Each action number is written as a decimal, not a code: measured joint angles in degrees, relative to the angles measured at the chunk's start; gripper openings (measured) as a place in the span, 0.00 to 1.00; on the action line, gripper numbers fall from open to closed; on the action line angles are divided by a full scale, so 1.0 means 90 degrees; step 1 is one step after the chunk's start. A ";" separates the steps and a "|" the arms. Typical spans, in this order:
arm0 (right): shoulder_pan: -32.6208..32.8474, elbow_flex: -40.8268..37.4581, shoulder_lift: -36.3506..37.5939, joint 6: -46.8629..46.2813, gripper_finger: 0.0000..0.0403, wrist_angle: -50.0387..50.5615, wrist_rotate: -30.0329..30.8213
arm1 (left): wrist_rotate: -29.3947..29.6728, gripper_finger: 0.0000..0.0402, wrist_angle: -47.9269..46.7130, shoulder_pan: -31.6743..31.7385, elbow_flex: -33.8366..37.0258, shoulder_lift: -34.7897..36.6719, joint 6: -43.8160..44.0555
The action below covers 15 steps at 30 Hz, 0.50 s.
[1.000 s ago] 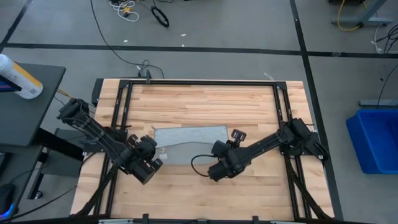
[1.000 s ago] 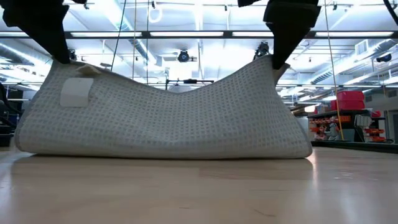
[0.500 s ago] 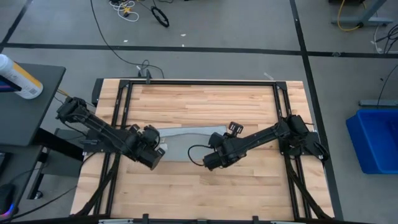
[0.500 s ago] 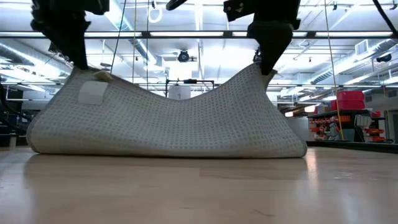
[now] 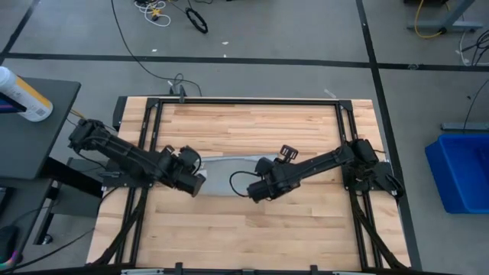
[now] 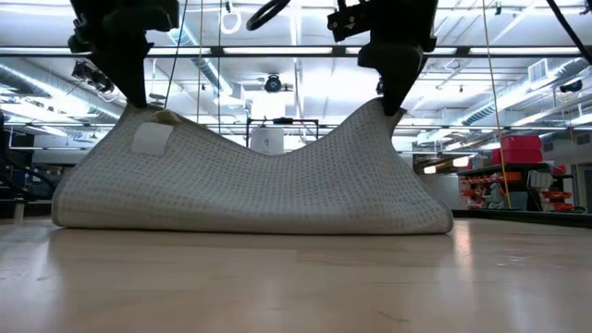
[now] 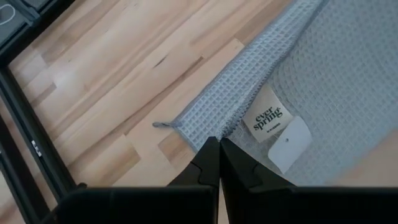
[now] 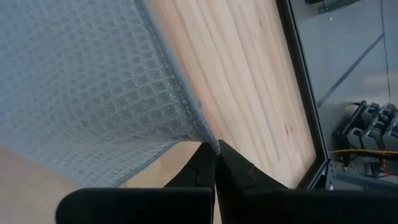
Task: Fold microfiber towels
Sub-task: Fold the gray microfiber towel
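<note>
Two dark tools, left tool (image 5: 197,183) and right tool (image 5: 257,191), each pinch a raised corner of the pale grey-blue waffle-textured microfiber towel (image 6: 259,185), which sags mid-frame on the wooden tabletop (image 5: 244,122); white tag (image 7: 278,127) beside left corner.

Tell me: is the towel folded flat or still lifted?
Lifted, mid-fold: both near corners of the towel hang pinched by the left gripper and right gripper; its far edge rests on the table.

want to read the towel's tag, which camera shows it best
The left wrist view: the white tag faces the camera beside the left gripper, its printing legible. The low view shows the tag as a blank white patch on the lifted towel. The high view hides it under the arm; the right wrist view shows only cloth.
</note>
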State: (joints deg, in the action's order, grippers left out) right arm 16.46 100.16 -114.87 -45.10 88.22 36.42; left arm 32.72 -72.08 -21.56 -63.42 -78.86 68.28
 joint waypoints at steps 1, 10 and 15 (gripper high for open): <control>-0.0019 -0.0034 0.0002 -0.0003 0.00 0.0004 -0.0002 | -0.0003 0.01 -0.0005 0.0045 0.0000 0.0001 -0.0008; -0.0055 -0.0390 0.0002 -0.0051 0.00 0.0005 -0.0075 | 0.0047 0.01 -0.0111 0.0273 0.0000 0.0026 -0.0190; -0.0082 -0.0442 0.0002 -0.0110 0.00 -0.0008 -0.0124 | 0.0072 0.01 -0.0029 0.0436 0.0038 0.0028 -0.0410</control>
State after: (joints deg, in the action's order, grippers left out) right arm 15.72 96.18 -114.85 -46.09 88.15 35.31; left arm 33.37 -72.34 -17.63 -63.08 -78.61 64.60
